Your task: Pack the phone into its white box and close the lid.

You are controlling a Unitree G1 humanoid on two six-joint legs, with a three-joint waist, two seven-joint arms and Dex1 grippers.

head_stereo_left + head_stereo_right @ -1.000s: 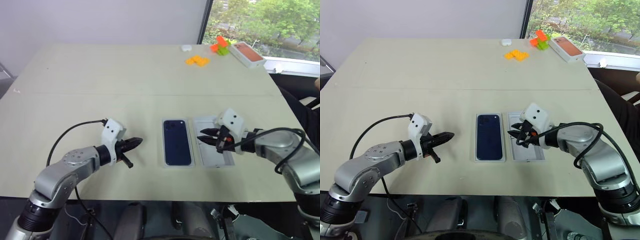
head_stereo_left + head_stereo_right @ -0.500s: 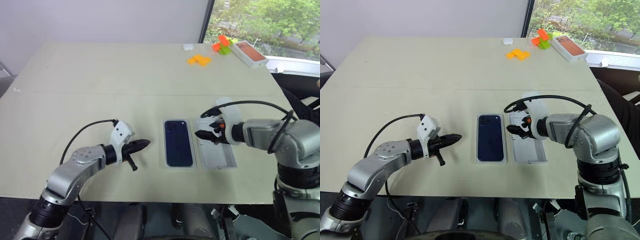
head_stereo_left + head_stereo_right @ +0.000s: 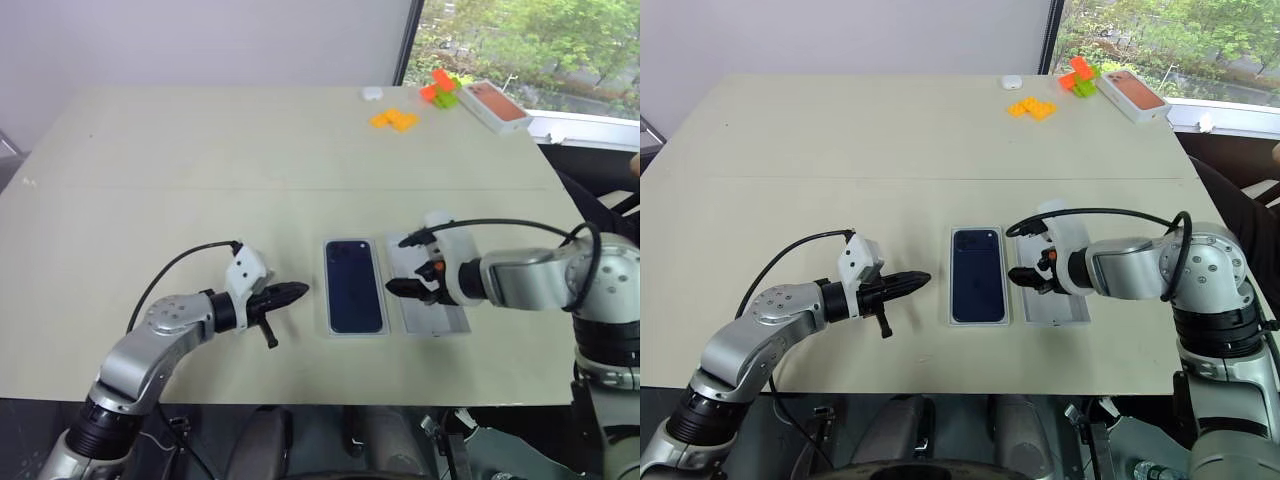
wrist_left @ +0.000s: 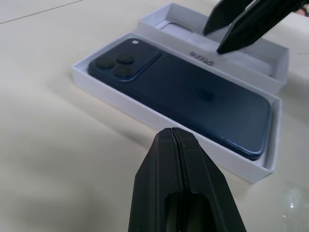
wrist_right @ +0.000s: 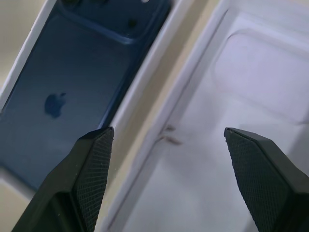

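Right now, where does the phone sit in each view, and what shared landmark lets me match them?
Left eye view: the phone lies in the white box, low centre.
Right eye view: low centre.
Left wrist view: across the middle, beyond the left gripper.
Right wrist view: upper left, by one of the right gripper's fingers.
Shared landmark: the lid, open side up beside the box.

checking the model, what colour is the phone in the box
Dark navy blue phone, clearest in the left wrist view.

lid [image 3: 432,296]: near half hidden behind right hand [image 3: 400,287]; small white object [image 3: 372,95]: too small to identify
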